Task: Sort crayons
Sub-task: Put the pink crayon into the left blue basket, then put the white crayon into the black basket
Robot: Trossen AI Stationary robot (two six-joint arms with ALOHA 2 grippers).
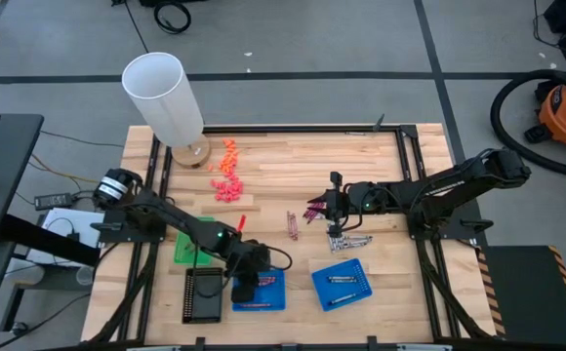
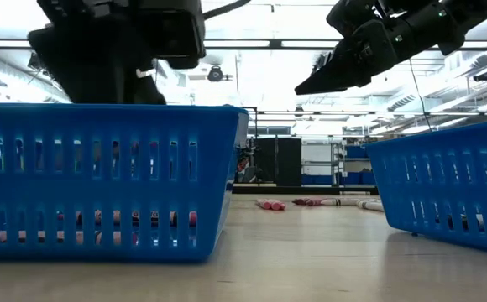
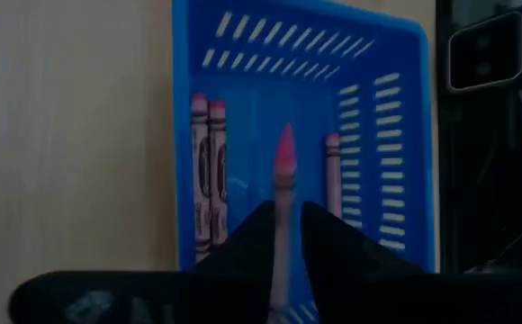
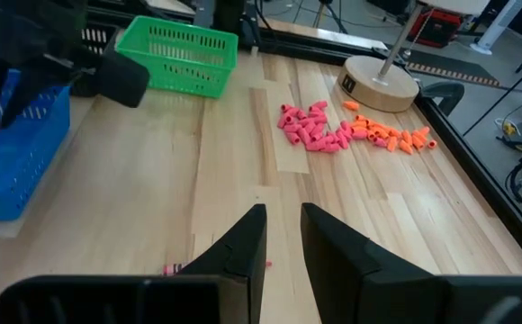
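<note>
Blue plastic, slotted walls: two small trays at the near edge of the worktop (image 1: pixel 273 156), a pale wood-plank surface.

Left blue tray (image 1: pixel 263 292): holds three crayons (image 3: pixel 207 171) in magenta-red lying flat along its floor, two touching side by side, one apart near the opposite wall. The left gripper (image 3: pixel 283 225) hangs directly over this tray, fingers (image 3: pixel 243 238) narrowly parted with a red-tipped crayon (image 3: pixel 283 162) standing in the slit between them; whether they press on it cannot be told.

Right blue tray (image 1: pixel 343 284): holds a few silvery-grey sticks, lying loose.

Black tray (image 1: pixel 203 294): just beside the left blue tray, on its outer side.

Green tray (image 1: pixel 190 242): behind the black one, partly under the left arm.

Mid-worktop: small loose group of crayons (image 1: pixel 292 223) between the two arms; another cluster of maroon ones (image 1: pixel 315 211) at the right gripper (image 1: pixel 334 200), and grey ones (image 1: pixel 347 241) just nearer. The right gripper is above the wood; fingers (image 4: pixel 243 238) a little apart, empty.

Far section: scatter of pink pieces (image 4: pixel 313 128) and orange pieces (image 4: pixel 391 135), side by side. Beyond them a round wooden lamp base (image 4: pixel 380 83) with a white cylindrical shade (image 1: pixel 163 96).
</note>
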